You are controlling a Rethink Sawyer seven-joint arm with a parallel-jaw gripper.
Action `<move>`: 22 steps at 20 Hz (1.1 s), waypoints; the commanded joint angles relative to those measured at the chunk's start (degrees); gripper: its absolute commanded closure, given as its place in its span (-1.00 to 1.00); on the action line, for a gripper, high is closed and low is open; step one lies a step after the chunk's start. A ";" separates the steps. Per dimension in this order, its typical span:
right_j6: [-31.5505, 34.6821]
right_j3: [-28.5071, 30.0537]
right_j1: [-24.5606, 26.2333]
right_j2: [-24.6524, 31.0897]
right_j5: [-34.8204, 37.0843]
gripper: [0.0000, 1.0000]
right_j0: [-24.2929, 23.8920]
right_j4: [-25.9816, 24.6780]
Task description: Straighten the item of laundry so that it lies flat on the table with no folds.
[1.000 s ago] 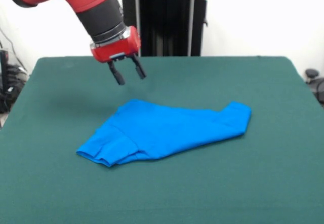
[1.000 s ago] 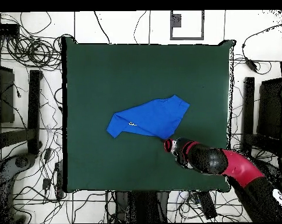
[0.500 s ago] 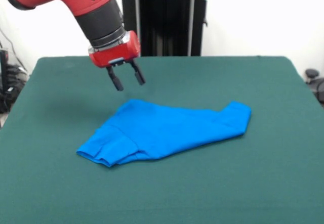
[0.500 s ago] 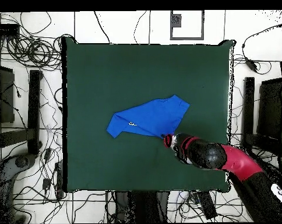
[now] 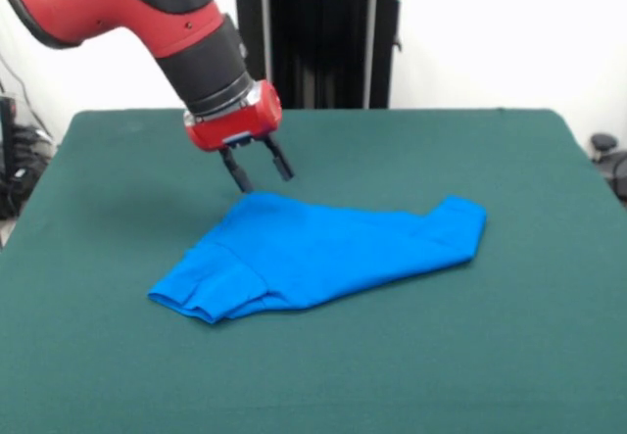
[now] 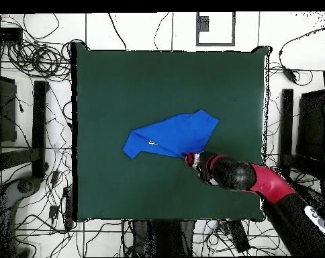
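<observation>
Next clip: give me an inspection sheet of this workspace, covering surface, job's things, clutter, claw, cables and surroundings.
Surface: dark green felt-like table, bare apart from the shirt.
Job's things: bright blue T-shirt, bunched and folded over near the table's middle, not flat.
Clutter: nothing seen on the table.
Claw: black two-fingered claw on the red and black arm, open, tips at the shirt's edge, holding nothing.
Cables: many loose black cables on the white floor around the table.
Surroundings: black pedestal, white wall.
</observation>
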 commanded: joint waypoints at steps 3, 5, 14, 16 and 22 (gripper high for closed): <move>-6.24 -6.50 5.23 3.52 -0.99 -1.00 1.18 -3.42; -6.85 -6.94 6.42 3.68 -1.16 -1.00 0.80 -3.76; -9.31 -9.39 7.96 4.89 2.09 -1.00 -0.31 -3.78; -9.85 -9.79 8.09 5.10 2.99 -1.00 -0.58 -3.64; -9.67 -9.98 6.78 5.37 4.71 -1.00 -0.62 -3.43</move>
